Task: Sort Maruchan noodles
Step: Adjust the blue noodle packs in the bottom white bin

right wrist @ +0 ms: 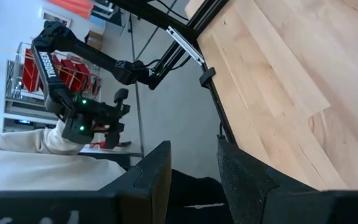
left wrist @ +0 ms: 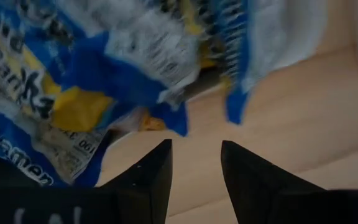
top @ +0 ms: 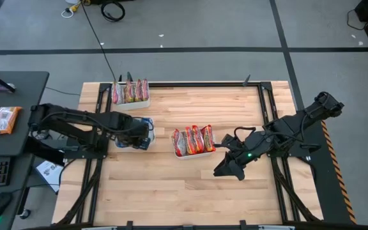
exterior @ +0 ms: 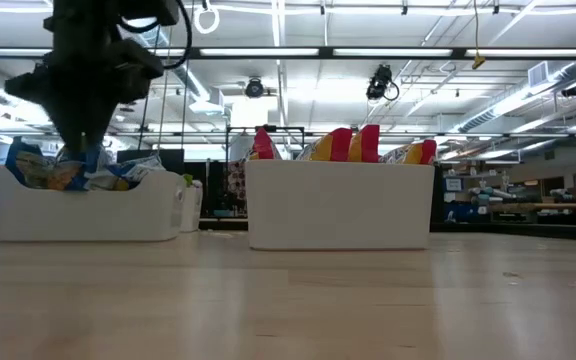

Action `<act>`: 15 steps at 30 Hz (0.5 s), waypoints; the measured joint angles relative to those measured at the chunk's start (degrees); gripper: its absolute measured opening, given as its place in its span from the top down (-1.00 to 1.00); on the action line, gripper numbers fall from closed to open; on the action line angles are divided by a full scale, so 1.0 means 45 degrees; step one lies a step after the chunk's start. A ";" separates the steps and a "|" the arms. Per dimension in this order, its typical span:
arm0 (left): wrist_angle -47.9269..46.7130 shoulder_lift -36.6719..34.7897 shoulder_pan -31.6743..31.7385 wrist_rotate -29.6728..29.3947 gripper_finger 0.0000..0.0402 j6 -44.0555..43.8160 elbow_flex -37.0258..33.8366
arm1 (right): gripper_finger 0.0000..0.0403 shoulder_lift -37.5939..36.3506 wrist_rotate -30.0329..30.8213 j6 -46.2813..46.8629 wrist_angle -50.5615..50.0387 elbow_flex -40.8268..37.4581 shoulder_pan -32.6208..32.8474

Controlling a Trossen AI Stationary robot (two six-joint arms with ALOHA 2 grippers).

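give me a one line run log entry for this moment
left gripper: open, empty, over tray of blue-and-yellow packets | right gripper: open, empty, off to the table's right | middle tray: red-orange packets standing

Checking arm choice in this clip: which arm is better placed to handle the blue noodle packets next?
Probably the left. The left gripper hangs over the tray of blue packets, fingers apart and empty. The right gripper sits beyond the red packets' tray, off to the side.

Red-orange Maruchan noodles (top: 193,139) standing on edge in the middle white tray, more reddish packets (top: 130,91) upright in the far tray, crumpled blue-and-yellow packets (left wrist: 73,74) in the left tray
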 joint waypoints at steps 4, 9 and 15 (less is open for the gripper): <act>0.0390 0.0009 0.0072 0.0028 0.30 -0.0494 -0.0724 | 0.32 0.0000 -0.0003 -0.0165 0.0005 0.0000 -0.0005; 0.1903 0.0009 0.0401 -0.0186 0.30 -0.1172 -0.1912 | 0.32 0.0000 -0.0011 -0.0192 0.0017 0.0000 -0.0088; 0.2644 -0.0046 0.1029 -0.2429 0.30 -0.2753 -0.2905 | 0.32 0.0000 0.0312 0.0083 0.0068 0.0000 -0.0089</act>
